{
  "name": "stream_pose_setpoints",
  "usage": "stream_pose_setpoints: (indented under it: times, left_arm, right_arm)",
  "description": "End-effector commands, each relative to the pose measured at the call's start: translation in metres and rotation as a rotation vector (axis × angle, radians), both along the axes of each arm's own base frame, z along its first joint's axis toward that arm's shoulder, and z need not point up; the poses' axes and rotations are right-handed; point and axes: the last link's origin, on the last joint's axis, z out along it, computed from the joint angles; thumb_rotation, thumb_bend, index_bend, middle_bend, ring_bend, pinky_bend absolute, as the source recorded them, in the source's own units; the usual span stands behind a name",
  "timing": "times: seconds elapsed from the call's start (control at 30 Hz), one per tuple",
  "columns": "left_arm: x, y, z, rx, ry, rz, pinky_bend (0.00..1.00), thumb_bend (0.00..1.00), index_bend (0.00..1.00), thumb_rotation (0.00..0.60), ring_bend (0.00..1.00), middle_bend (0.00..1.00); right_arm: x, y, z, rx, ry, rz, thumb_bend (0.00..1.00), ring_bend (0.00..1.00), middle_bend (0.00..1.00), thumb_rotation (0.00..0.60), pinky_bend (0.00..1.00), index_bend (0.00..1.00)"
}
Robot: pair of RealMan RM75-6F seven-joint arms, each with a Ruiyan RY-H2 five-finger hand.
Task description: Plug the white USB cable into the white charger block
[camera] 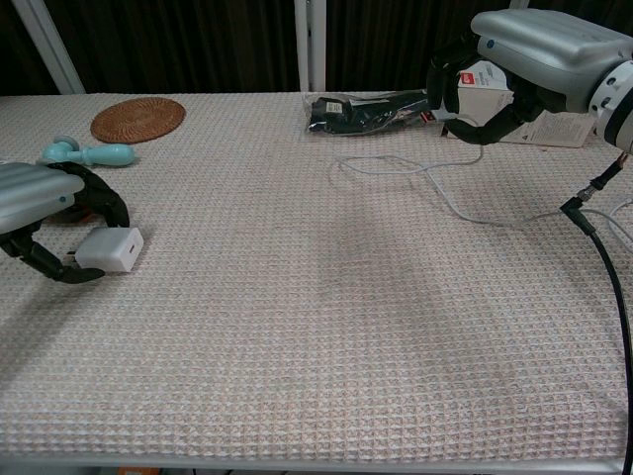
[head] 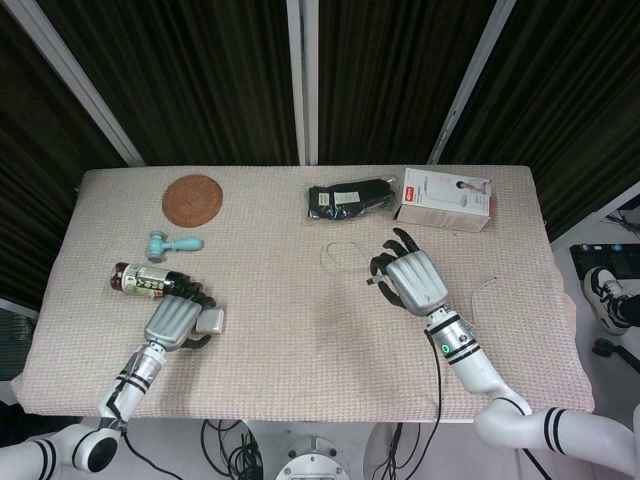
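White charger block (camera: pixel 111 248): sitting lower left on the desk (camera: pixel 326 327).
Left robot hand (camera: pixel 40 213): curling around it, thumb underneath; needs firmer squeezing.
Right robot hand (camera: pixel 514 74): hovering upper right, fingers curled, gripping the USB cable's plug.
USB cable (camera: pixel 435 183): the rest lying beneath it.

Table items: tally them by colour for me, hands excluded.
White: 3 - charger block, USB cable, box
Black: 1 - pouch
Brown: 2 - woven coaster, bottle
Teal: 1 - small mallet
Total: 7

right hand (head: pixel 410 281) covering white USB cable's (camera: pixel 435 187) plug
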Motion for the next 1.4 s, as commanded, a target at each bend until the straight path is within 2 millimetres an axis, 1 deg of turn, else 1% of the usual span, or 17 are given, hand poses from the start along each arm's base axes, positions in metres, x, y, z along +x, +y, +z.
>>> stream_pose_setpoints:
  times: [0.03, 0.23, 0.43, 0.8, 1.03, 1.17, 1.3, 1.4]
  left_arm:
    - [0.001, -0.002, -0.001, 0.008, 0.015, -0.018, 0.06, 0.22, 0.31, 0.488, 0.12, 0.32]
    - [-0.001, -0.003, -0.003, 0.023, 0.052, -0.031, 0.06, 0.22, 0.32, 0.493, 0.14, 0.36]
    - [-0.004, -0.001, -0.005, 0.025, 0.076, -0.036, 0.06, 0.24, 0.33, 0.527, 0.14, 0.36]
    - [-0.004, 0.003, 0.004, 0.012, 0.083, -0.056, 0.06, 0.25, 0.33, 0.529, 0.14, 0.36]
    - [-0.002, 0.005, 0.004, -0.008, 0.066, -0.042, 0.06, 0.25, 0.33, 0.535, 0.14, 0.36]
    - [0.000, 0.006, 0.002, -0.013, 0.047, -0.035, 0.06, 0.26, 0.36, 0.569, 0.16, 0.39]
    - [0.001, 0.007, 0.000, -0.027, 0.013, -0.016, 0.06, 0.27, 0.40, 0.573, 0.18, 0.42]
    - [0.004, 0.008, -0.001, -0.025, -0.021, -0.006, 0.09, 0.29, 0.43, 0.575, 0.21, 0.45]
  right_arm:
    - [-0.001, 0.000, 0.000, -0.001, -0.002, -0.004, 0.33, 0.25, 0.52, 0.600, 0.11, 0.57]
    - [-0.004, 0.000, 0.000, 0.002, -0.004, -0.012, 0.33, 0.25, 0.52, 0.600, 0.11, 0.57]
    - [-0.005, 0.001, 0.000, 0.002, -0.007, -0.015, 0.33, 0.25, 0.52, 0.600, 0.11, 0.57]
    - [-0.007, 0.001, 0.001, -0.003, -0.013, -0.022, 0.33, 0.25, 0.52, 0.600, 0.11, 0.58]
    - [-0.008, 0.000, 0.001, -0.005, -0.015, -0.026, 0.33, 0.25, 0.52, 0.600, 0.11, 0.58]
    - [-0.009, 0.000, 0.001, -0.007, -0.016, -0.028, 0.33, 0.25, 0.52, 0.600, 0.11, 0.58]
    - [-0.010, 0.000, 0.001, -0.010, -0.020, -0.030, 0.33, 0.25, 0.52, 0.600, 0.11, 0.59]
    - [-0.011, 0.000, 0.002, -0.013, -0.020, -0.033, 0.33, 0.26, 0.53, 0.600, 0.11, 0.59]
